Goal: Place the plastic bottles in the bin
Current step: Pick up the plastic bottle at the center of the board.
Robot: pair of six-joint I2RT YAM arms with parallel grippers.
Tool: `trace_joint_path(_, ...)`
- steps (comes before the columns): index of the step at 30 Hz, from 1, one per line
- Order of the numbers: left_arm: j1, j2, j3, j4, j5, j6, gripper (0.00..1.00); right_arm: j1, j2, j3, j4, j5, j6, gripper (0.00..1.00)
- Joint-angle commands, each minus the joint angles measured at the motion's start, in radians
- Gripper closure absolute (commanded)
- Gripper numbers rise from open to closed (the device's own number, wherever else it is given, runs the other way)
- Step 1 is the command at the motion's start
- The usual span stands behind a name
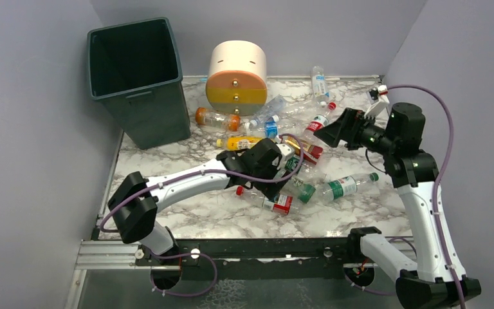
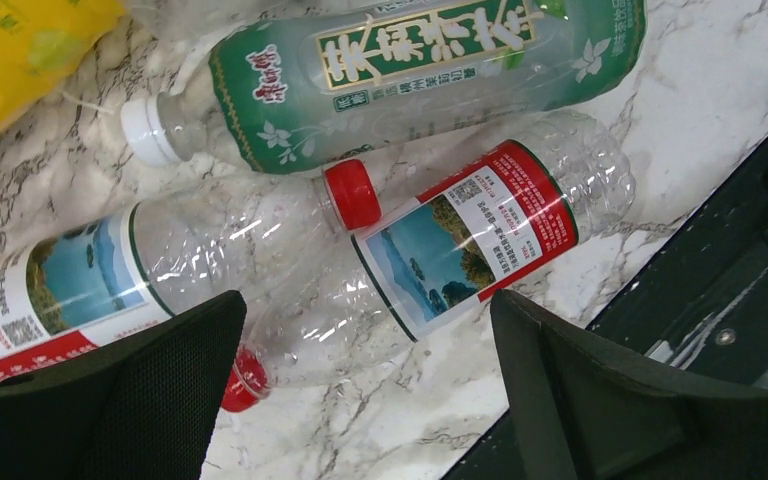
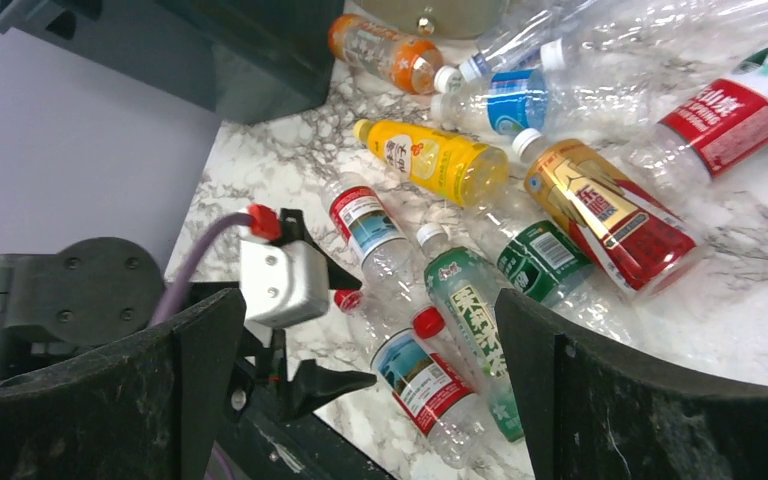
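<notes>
Green-grey bin (image 1: 157,116) at the table's (image 1: 219,222) far-left corner — bottles (image 1: 342,187) crowd centre.

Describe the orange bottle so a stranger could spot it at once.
Find the dark green bin at the far left. Right of its base, in front of the round drawer unit, an orange bottle lies on its side. It alone is orange, unlike the yellow bottle in front.

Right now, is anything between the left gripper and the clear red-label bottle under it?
Nothing visible does. The open left gripper hangs over that bottle; a second red-label bottle lies with its cap against it, and a green bottle lies alongside.
</notes>
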Motion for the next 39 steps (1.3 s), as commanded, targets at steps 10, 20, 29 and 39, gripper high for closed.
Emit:
trace_joint_path(10, -0.095, 0.101, 0.059, -0.043, 0.175, 0.246, 0.01, -0.003, -0.03, 0.067, -0.131, 0.082, -0.047, 0.01)
trace_joint_path(20, -0.097, 0.157, 0.031, -0.055, 0.108, 0.315, 0.02, -0.003, -0.012, 0.04, -0.091, 0.054, -0.032, 0.01)
trace_joint_path(29, -0.097, 0.179, 0.015, -0.045, 0.125, 0.325, 0.03, -0.003, -0.014, 0.021, -0.078, 0.047, -0.03, 0.01)
trace_joint_path(39, -0.104, 0.153, -0.01, -0.027, 0.157, 0.263, 0.04, -0.003, -0.016, -0.005, -0.052, 0.022, -0.015, 0.01)
